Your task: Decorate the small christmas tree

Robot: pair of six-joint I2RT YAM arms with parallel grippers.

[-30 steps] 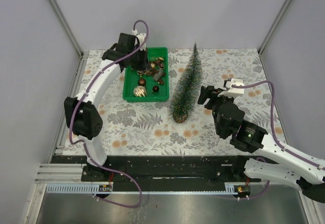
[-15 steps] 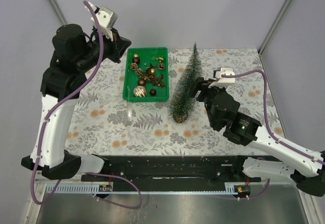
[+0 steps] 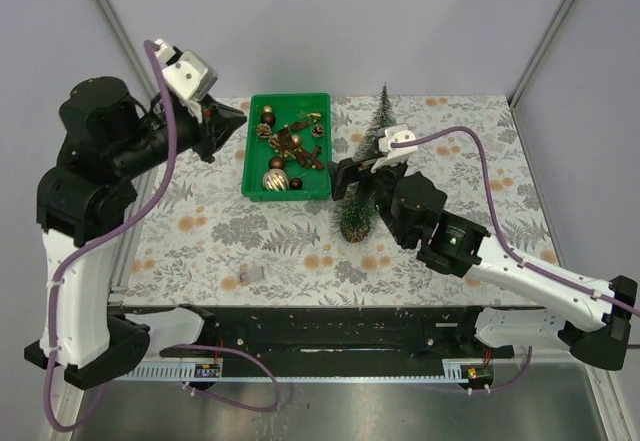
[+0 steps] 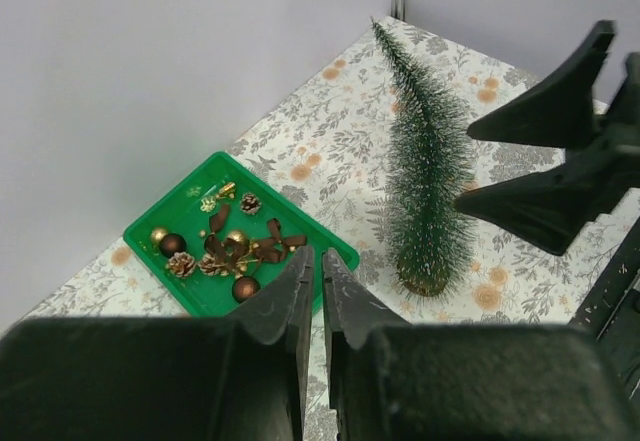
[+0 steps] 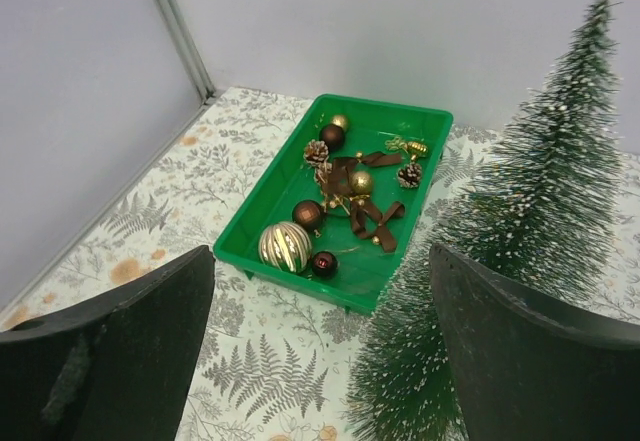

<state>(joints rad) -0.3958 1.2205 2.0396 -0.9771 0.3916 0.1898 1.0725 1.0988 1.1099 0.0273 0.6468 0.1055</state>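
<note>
The small christmas tree (image 3: 372, 139) stands upright on its wooden base right of the green tray (image 3: 250, 161); my right arm hides its middle. The tray holds a gold striped ball (image 5: 285, 246), brown balls, ribbons (image 5: 370, 216) and pine cones. My right gripper (image 3: 345, 176) is open and empty, raised beside the tree's left side; in the right wrist view (image 5: 320, 251) the tree (image 5: 540, 211) is by its right finger. My left gripper (image 3: 225, 121) is shut and empty, raised high left of the tray (image 4: 340, 253). Its wrist view (image 4: 312, 256) looks down on tray and tree (image 4: 425, 191).
A fern-patterned cloth (image 3: 300, 251) covers the table. A small grey thing (image 3: 252, 274) lies on it near the front left. Grey walls with metal posts close in the back and sides. The black base rail (image 3: 330, 326) runs along the near edge.
My left arm has lifted out of the tray and swung up and back to the left. My right gripper has moved left, from right of the tree to its left side. The tree stayed put.
</note>
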